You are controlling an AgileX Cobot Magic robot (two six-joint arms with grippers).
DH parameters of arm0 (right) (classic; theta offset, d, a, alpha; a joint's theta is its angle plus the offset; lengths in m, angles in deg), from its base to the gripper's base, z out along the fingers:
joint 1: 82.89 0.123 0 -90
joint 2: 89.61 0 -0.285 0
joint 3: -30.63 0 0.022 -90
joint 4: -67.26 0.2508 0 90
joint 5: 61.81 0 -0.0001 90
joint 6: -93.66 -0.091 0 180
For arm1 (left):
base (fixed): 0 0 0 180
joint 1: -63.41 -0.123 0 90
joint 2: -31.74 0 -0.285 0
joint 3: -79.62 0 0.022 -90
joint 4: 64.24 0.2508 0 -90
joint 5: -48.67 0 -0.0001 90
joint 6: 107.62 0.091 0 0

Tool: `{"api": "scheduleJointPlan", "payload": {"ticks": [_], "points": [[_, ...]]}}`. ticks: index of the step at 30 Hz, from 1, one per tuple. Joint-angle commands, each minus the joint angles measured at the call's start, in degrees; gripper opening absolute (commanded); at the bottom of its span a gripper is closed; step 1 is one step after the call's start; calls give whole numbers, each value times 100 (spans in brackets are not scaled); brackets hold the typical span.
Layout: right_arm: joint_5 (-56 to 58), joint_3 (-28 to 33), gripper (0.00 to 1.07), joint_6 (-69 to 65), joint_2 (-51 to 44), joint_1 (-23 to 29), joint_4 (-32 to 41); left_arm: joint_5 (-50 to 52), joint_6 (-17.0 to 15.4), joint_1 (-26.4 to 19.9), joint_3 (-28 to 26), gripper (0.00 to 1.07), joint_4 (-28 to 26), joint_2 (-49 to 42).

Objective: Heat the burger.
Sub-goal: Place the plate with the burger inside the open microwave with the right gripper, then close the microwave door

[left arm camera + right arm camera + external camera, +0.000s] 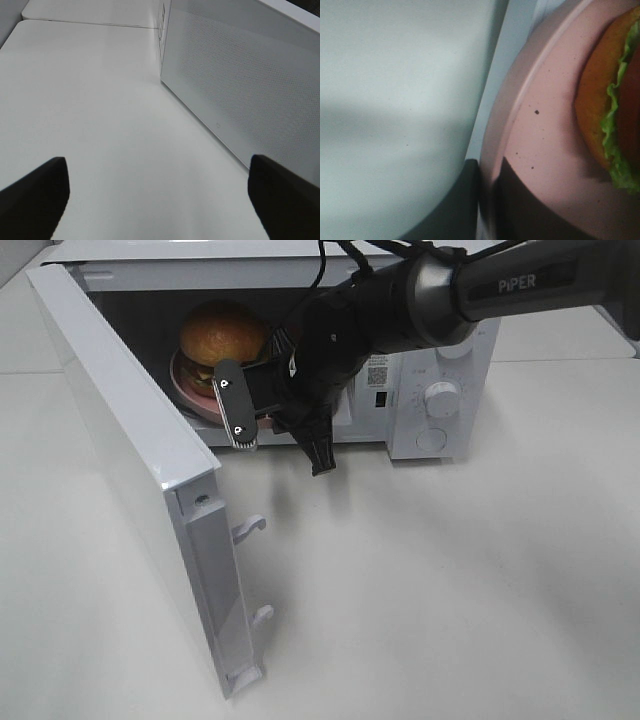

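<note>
Pink plate (545,125) with the burger (222,335) is pinched at its rim by the right fingers (530,215) inside the open microwave (440,390); left fingers (35,195) are spread wide over the worktop (100,100).

place: robot lab bench | cues: bare white table (450,590), microwave (440,435) (door open), PiPER arm (520,282)

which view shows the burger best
Exterior high: it shows the burger nearly whole, bun and layers, on the plate inside the microwave. The right wrist view catches only an edge of bun and lettuce, very close. The left wrist view shows none of it.
</note>
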Motion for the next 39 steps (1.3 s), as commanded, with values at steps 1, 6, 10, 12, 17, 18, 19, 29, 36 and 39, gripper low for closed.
{"api": "scheduleJointPlan", "payload": {"ticks": [1, 6, 10, 12, 17, 18, 19, 29, 36, 39], "points": [[-160, -241, 0, -69, 0, -17, -63, -34, 0, 6, 6, 88, -29, -92], [-143, -338, 0, -69, 63, -74, -57, -34, 0, 6, 6, 88, -29, -92], [-132, -338, 5, -69, 63, -74, -63, -34, 0, 6, 6, 88, -29, -92], [-132, -338, 10, -69, 63, -74, -63, -34, 0, 6, 6, 88, -29, -92], [-57, -338, 29, -69, 63, -69, -40, -34, 0, 6, 6, 88, -29, -92], [-6, -338, 34, -69, 63, -69, -40, -34, 0, 6, 6, 88, -29, -92], [-6, -338, 34, -69, 63, -69, -40, -34, 0, 6, 6, 88, -29, -92], [258, -258, 49, -109, -115, -40, 155, -34, 0, 6, 6, 88, -29, -92], [-46, 384, 49, -109, -441, 6, 155, -34, 0, 6, 6, 88, -29, -92], [-229, 739, 52, -109, -665, 11, 155, -34, 0, 6, 6, 88, -29, -92]]}}
